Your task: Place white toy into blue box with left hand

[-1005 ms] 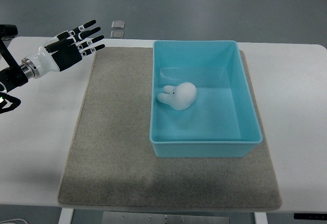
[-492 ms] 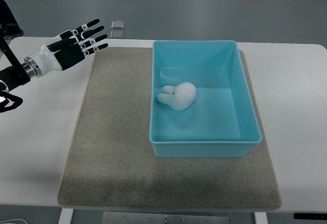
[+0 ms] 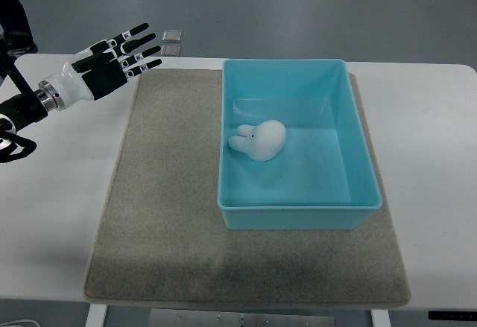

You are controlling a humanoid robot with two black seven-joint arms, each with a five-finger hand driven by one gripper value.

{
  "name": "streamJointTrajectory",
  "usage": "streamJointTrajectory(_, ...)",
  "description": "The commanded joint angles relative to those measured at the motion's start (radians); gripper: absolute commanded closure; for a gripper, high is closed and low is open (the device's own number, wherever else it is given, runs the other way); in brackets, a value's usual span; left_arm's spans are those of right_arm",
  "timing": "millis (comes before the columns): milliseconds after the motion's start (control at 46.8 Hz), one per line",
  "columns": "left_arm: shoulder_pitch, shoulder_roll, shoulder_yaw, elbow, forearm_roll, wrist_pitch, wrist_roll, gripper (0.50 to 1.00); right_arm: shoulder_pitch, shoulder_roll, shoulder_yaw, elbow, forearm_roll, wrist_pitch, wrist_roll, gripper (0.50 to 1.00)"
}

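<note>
A white plush toy [image 3: 261, 139] lies inside the blue box [image 3: 298, 211], near its left wall. The box stands on a grey mat [image 3: 171, 215] on the white table. My left hand [image 3: 112, 62] is at the far left above the table's back edge, well away from the box. Its fingers [image 3: 140, 48] are spread flat and hold nothing. The right arm is out of view.
The white table [image 3: 52, 215] extends left and right of the mat. Two small pale squares [image 3: 172, 42] lie on the floor beyond the table's back edge. A dark shape [image 3: 15, 10] shows at the top left corner.
My left hand has drifted slightly up and toward the back, still open. The toy and the box have not moved.
</note>
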Motion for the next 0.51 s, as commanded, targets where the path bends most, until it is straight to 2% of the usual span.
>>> streamJointTrajectory(0,-0.003,-0.008,0.000,-0.003,0.000,0.000,-0.001,0.500,0.000,0.000,0.002,0.002,0.000,0.004,0.000,0.564)
streamJointTrajectory(492,0.003,-0.007,0.000,0.004,0.000,0.000,0.000,0.500,-0.006,0.000,-0.003,0.011,-0.006,-0.003,0.000,0.564)
